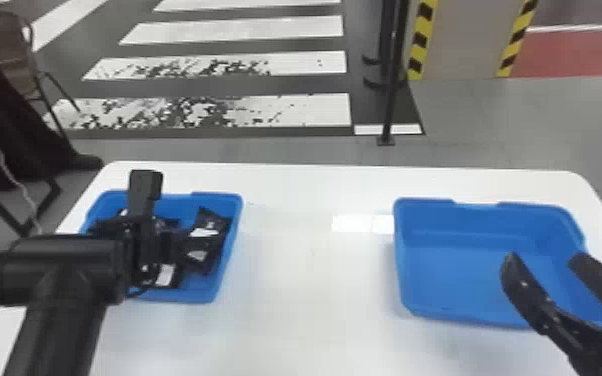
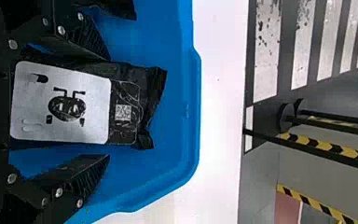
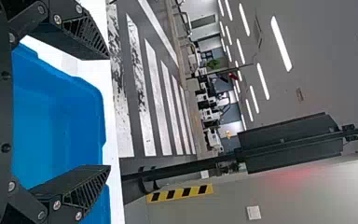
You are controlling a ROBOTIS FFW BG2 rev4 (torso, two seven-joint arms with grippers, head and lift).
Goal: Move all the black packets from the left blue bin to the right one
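Black packets lie in left blue bin

A white-labelled packet lies between the spread fingers of the left gripper, at that bin. The right gripper, its fingers also spread, is at the right blue bin. Both bins stand on a white table; beyond it, white stripes cross the dark floor.
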